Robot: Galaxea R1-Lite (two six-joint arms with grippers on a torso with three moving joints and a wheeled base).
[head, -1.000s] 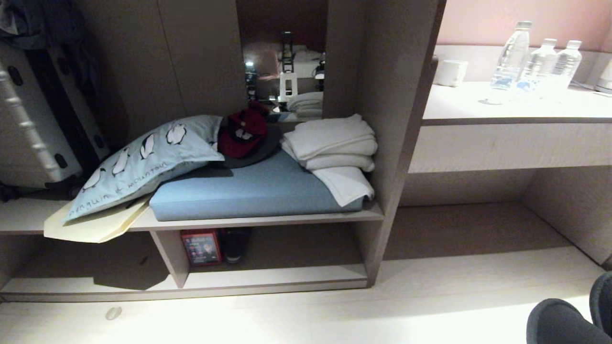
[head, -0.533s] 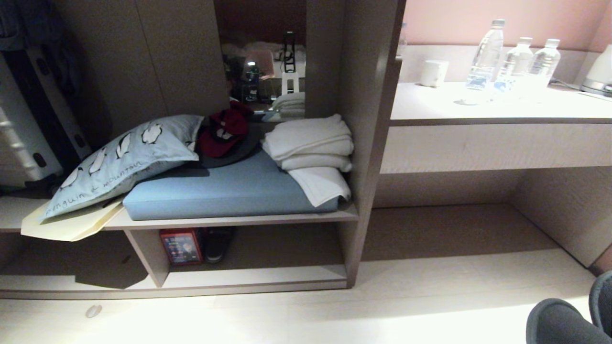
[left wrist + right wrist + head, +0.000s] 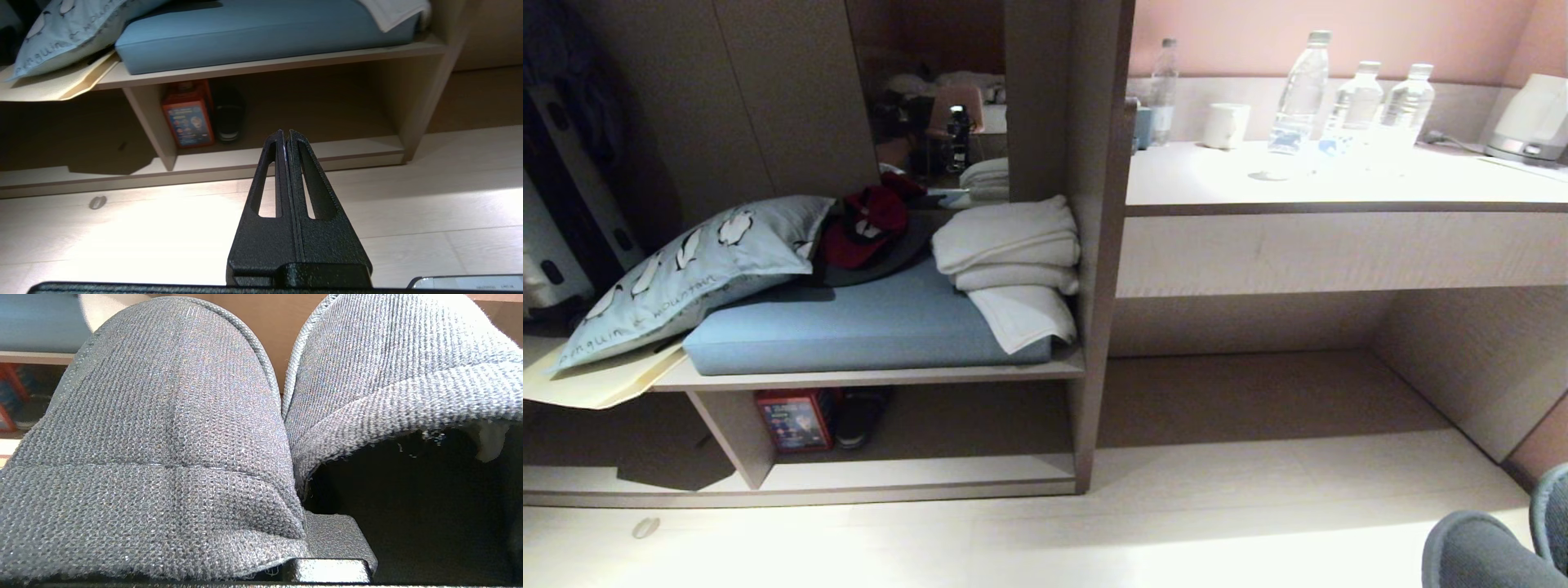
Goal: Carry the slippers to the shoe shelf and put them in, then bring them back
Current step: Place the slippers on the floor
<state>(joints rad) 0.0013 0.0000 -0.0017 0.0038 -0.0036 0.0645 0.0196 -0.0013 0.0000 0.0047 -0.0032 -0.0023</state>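
The pair of dark slippers (image 3: 1478, 551) shows at the lower right corner of the head view, held off the pale floor. In the right wrist view both slippers (image 3: 163, 437) fill the picture side by side, toes away from the camera. My right gripper is shut on them, with only one finger (image 3: 339, 539) showing under the fabric. The shoe shelf (image 3: 947, 472) is the low open compartment under the blue cushion, to the left and ahead. My left gripper (image 3: 285, 134) is shut and empty, level above the floor and facing the shoe shelf (image 3: 327, 149).
A red box (image 3: 788, 420) and a dark shoe (image 3: 859, 415) stand at the shelf's left end. Pillow (image 3: 686, 273), red cap (image 3: 862, 229) and folded towels (image 3: 1013, 261) lie on the cushion. Right of the divider is a desk (image 3: 1339, 184) with bottles, mug and kettle, over an open alcove.
The whole head view has slid to the left, so the camera has swung right. The slippers keep their place at the picture's lower right corner.
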